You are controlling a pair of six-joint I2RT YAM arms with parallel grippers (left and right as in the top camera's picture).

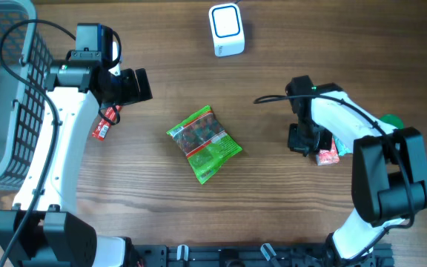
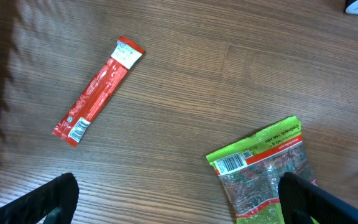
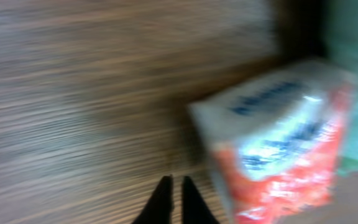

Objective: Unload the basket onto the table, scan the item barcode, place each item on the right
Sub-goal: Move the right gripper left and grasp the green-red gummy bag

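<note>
**Both pincers empty, packets flat on the counter**

The left pincer [image 2: 179,202] stands spread wide above the wooden counter [image 1: 288,208], holding nothing. Under it lie a red stick sachet [image 2: 98,90] and a green snack bag [image 2: 263,171], whose barcode [image 2: 232,163] faces up. The bag rests mid-counter, well apart from the white scanner [image 1: 226,30] at the far edge. The right pincer [image 3: 176,190] has its tips all but pressed together with nothing between them, just beside a blurred red-and-white pack [image 3: 278,143].
</note>
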